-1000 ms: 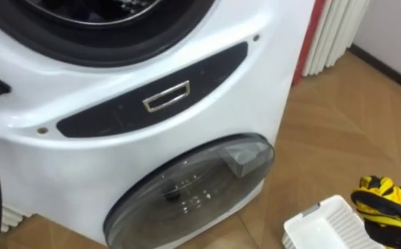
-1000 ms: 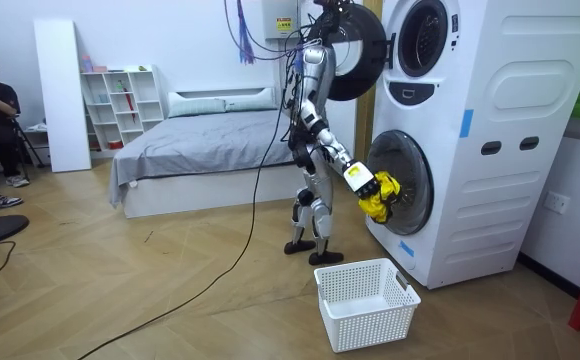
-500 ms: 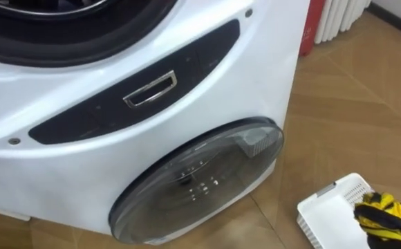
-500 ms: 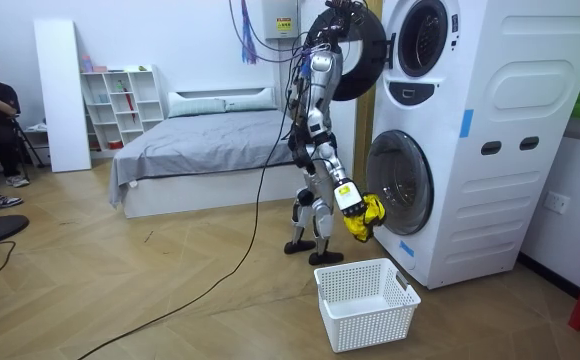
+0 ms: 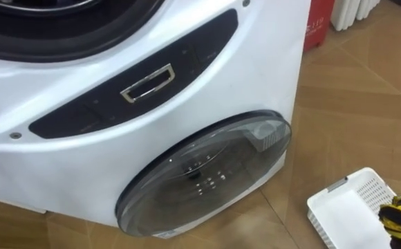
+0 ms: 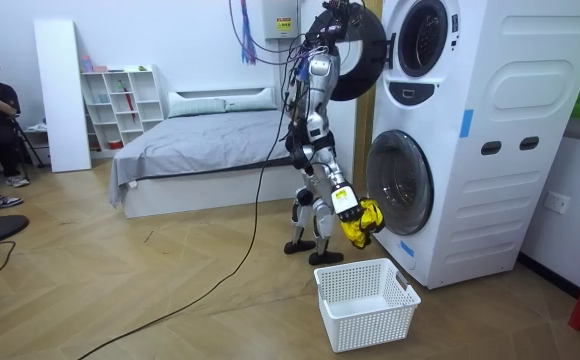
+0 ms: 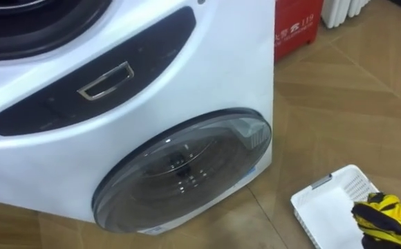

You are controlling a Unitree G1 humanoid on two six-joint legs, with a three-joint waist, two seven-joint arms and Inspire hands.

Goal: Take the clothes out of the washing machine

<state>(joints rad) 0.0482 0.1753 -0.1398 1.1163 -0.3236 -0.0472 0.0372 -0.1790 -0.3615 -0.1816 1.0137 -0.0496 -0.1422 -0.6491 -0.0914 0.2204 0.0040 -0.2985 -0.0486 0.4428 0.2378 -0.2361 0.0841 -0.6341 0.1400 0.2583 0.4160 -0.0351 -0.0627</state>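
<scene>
One yellow garment hangs clenched in the right hand above the rim of the white basket; early release here could drop it onto the floor instead.

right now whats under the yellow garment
The white basket on the floor sits below the yellow garment, which hangs from the right hand. The garment covers part of the basket's right side.

Bright, diffuse light fills the room, leaving only faint, soft shadows on the pale herringbone wooden floor. The glossy white washing machine front shows broad, gentle highlights. Its round dark glass lower door carries pale reflections, and the floor at the machine's lower edge has a mild sheen.
</scene>
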